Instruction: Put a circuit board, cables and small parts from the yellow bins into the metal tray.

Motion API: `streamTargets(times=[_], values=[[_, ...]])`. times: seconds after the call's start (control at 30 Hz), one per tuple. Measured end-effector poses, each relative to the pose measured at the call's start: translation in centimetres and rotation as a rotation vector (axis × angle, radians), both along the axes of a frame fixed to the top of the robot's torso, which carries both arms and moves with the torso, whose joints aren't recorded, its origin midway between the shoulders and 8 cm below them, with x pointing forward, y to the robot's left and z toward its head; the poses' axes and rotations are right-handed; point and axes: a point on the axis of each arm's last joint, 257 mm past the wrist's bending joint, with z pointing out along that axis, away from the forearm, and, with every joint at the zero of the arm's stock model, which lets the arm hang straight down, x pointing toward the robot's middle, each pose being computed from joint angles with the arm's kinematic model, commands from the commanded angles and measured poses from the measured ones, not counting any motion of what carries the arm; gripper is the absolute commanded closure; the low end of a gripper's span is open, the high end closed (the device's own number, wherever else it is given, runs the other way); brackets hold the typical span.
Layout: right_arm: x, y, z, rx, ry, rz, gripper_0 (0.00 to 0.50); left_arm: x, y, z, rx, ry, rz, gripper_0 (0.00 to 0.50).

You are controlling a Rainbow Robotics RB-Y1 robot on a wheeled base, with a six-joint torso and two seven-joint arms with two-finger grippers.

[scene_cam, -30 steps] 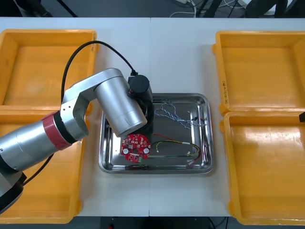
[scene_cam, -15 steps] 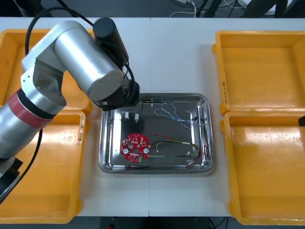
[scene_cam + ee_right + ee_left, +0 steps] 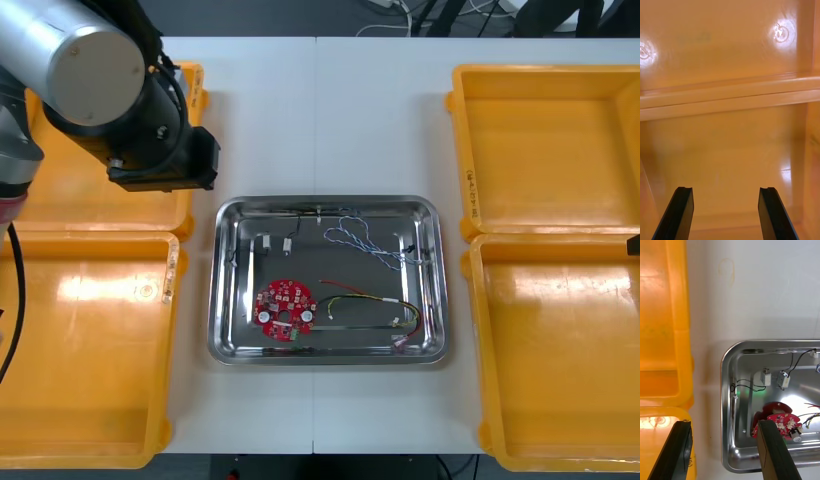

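Left of metal tray (image 3: 440,280): left fingers (image 3: 682,450) wide, empty; circuit board (image 3: 286,308) in tray, off to their right; right fingers (image 3: 771,213) wide, empty, over yellow bin (image 3: 730,150); left arm nearer.

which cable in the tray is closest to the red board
The red and yellow cable: its end lies right beside the board. The blue and white cable and the black cable sit farther off, toward the tray's far rim.
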Motion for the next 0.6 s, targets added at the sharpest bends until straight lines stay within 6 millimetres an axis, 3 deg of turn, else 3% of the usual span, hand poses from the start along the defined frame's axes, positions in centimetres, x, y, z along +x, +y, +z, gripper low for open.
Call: streamTargets(times=[0.33, 0.6], values=[[0.4, 0.2, 0.2, 0.004, -0.019, 0.004, 0.000, -0.1, 6.2, 0.2, 0.074, -0.010, -0.102, 0.000], [0.4, 0.2, 0.2, 0.003, -0.018, 0.004, 0.000, -0.5, 11.1, 0.4, 0.056, -0.014, 0.004, 0.000]])
